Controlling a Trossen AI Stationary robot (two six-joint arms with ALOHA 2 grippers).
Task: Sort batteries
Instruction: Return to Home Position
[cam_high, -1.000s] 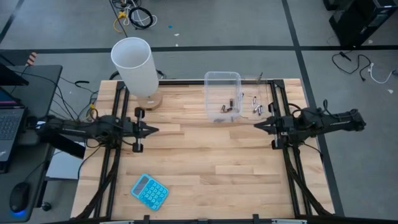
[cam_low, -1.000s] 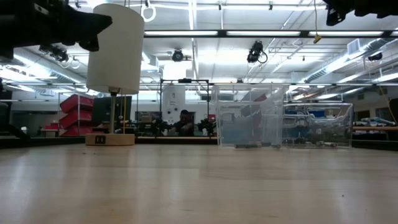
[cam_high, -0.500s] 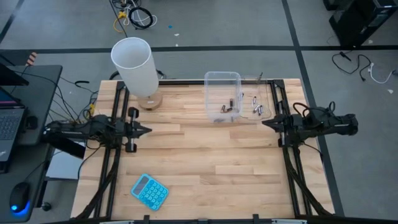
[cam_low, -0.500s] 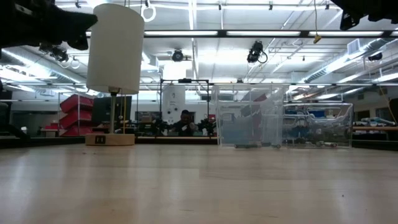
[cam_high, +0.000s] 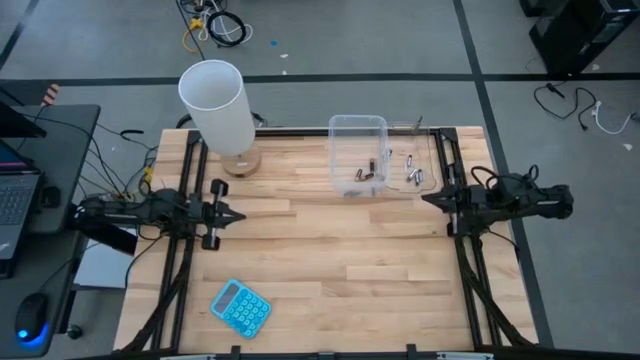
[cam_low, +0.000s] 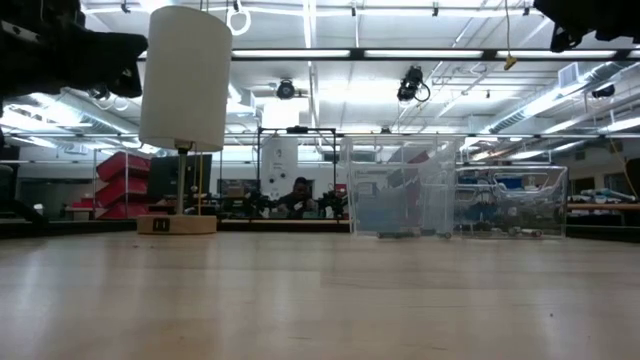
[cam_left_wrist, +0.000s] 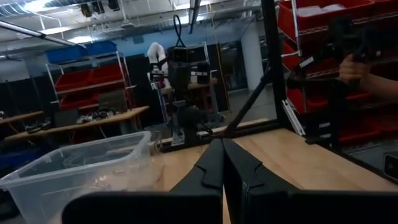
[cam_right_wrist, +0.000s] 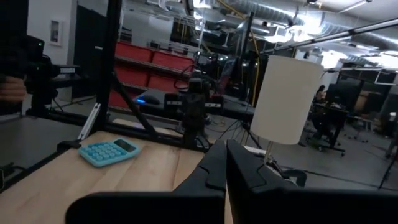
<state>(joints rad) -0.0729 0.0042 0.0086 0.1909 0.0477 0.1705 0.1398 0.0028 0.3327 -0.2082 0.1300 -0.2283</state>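
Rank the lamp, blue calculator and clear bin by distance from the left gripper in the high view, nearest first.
From the left gripper:
1. Lamp, at the back edge.
2. Blue calculator, near the front edge.
3. Clear bin, back, toward the right arm.

The bench is seen in pale honey wood, banded by lengthwise planks and edged by black rails. The lamp is given a plain white shade over a light wooden foot. The calculator is coloured bright turquoise-blue. The two tubs are left clear and colourless. In one, brownish batteries are shown. In the other, silvery-grey batteries are shown. Both arms are finished in matt black. The floor is rendered grey and crossed by dark lines. Red bins are seen on shelves beyond the bench.
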